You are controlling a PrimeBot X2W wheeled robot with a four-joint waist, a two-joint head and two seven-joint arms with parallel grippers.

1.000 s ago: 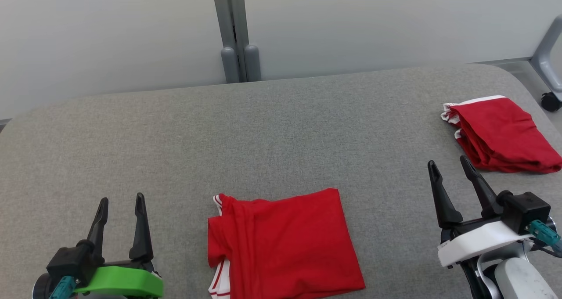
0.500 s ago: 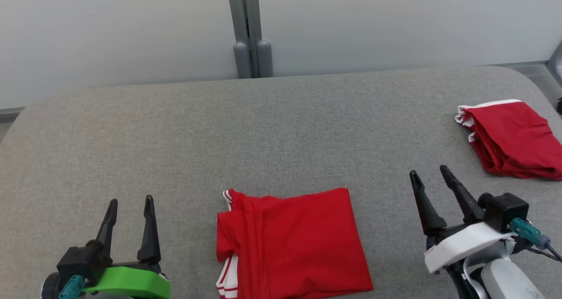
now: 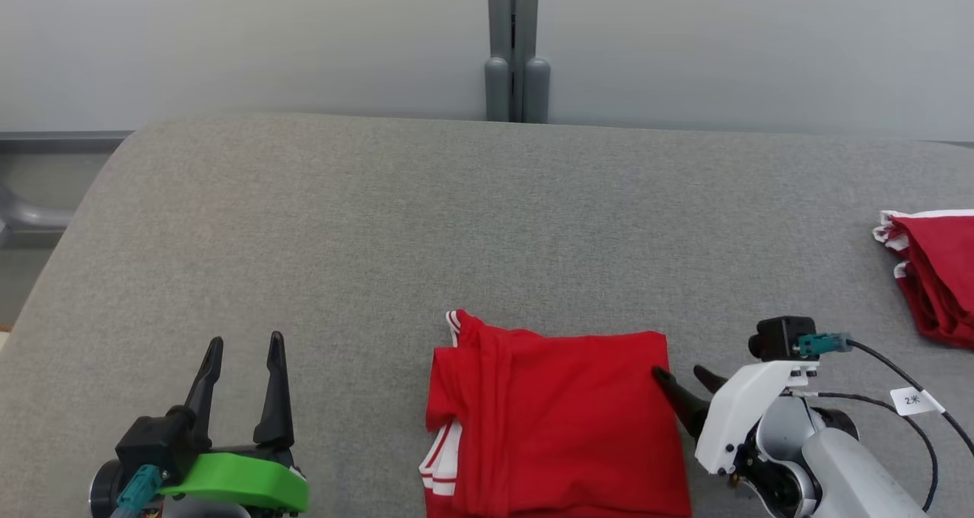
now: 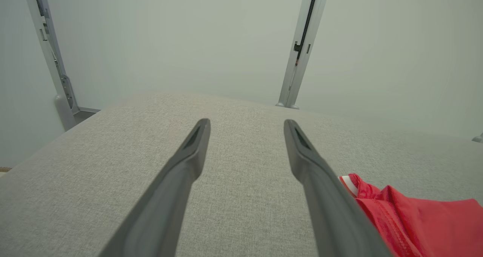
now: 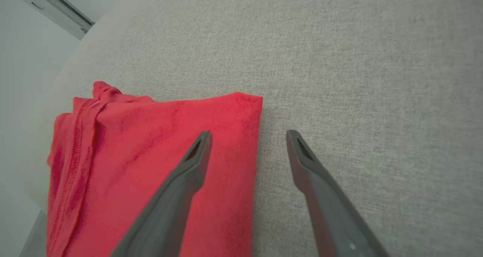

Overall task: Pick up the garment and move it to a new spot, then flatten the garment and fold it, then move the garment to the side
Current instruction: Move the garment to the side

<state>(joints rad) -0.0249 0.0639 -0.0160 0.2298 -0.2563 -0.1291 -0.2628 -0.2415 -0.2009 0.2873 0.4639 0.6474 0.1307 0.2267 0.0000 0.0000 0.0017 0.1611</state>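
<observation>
The garment, red with white trim and folded into a rectangle, lies at the near edge of the grey padded table. My right gripper is open and points left at the garment's upper right corner. In the right wrist view this gripper straddles the garment's right edge, one finger over the cloth and the other over bare table. My left gripper hovers open and empty to the left of the garment. In the left wrist view, my left gripper has the garment's collar corner at its lower right.
A second folded red garment lies at the table's right edge. A grey post stands against the pale wall behind the table. The table's rounded left corner drops off toward the floor.
The head camera has turned, shifting the whole picture to the right. My right gripper has swung from pointing up, well right of the garment, to pointing left at its right edge. The left gripper holds its pose.
</observation>
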